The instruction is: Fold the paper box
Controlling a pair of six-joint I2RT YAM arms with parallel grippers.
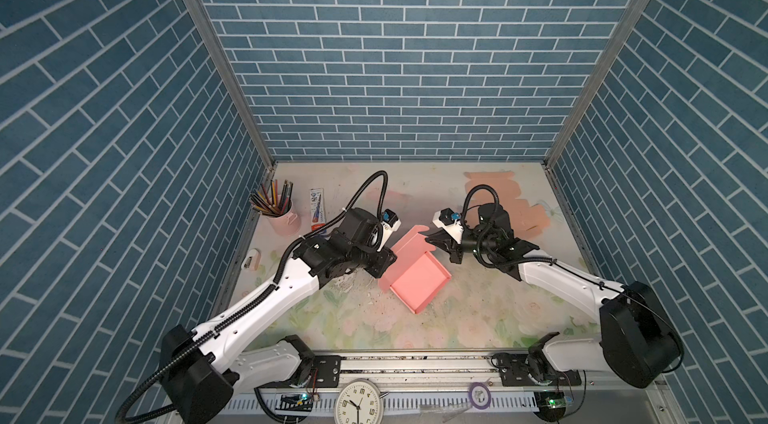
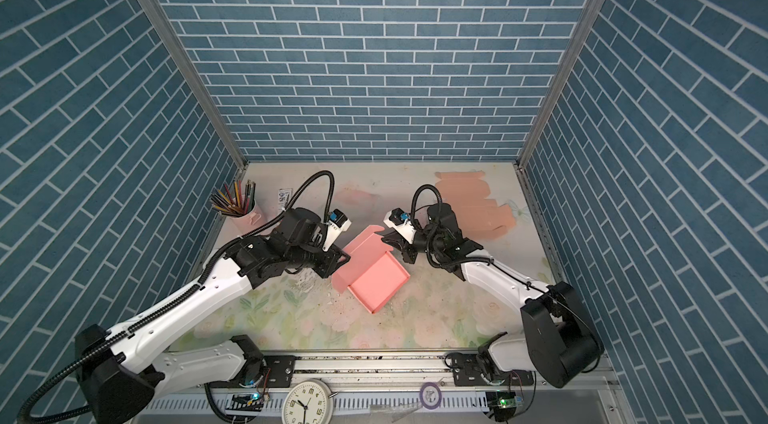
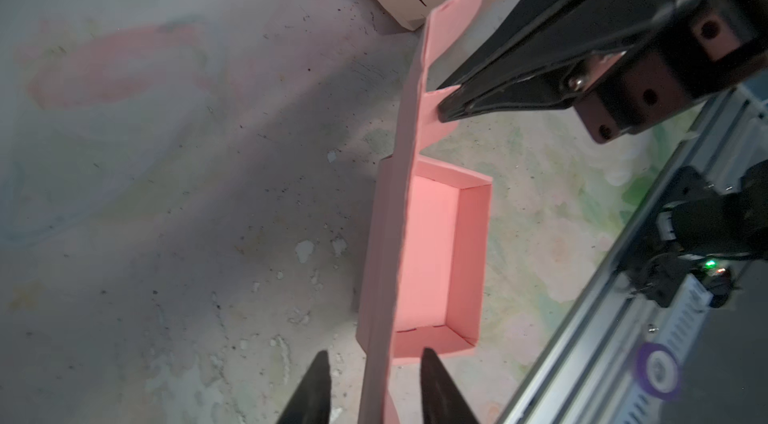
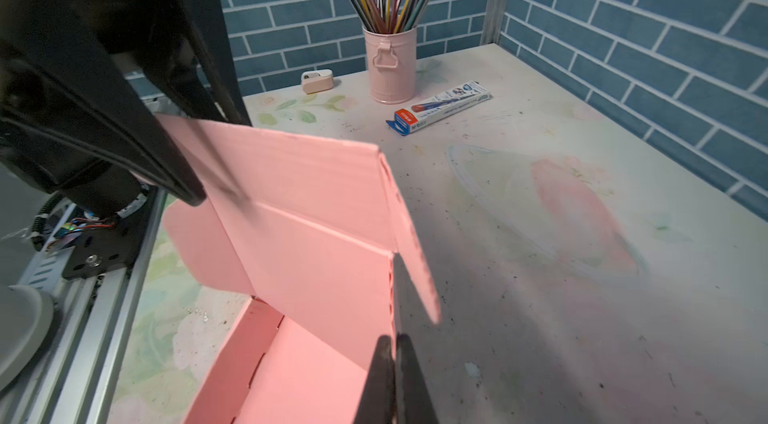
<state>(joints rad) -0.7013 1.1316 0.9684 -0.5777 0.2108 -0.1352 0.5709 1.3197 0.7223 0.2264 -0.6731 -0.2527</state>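
The paper box (image 1: pixel 420 281) sits on the counter (image 1: pixel 465 318) between both hands, with its lid (image 4: pixel 291 193) raised. The left hand (image 3: pixel 374 353) is open, its fingers on either side of the lid's edge. The right hand (image 4: pixel 392 338) is closed, pinching the lid's side flap (image 3: pixel 429 124).

One pink box (image 1: pixel 419 280) — one pencil cup (image 1: pixel 284 222), one pen pack (image 1: pixel 318 205), one clock (image 1: pixel 358 403).
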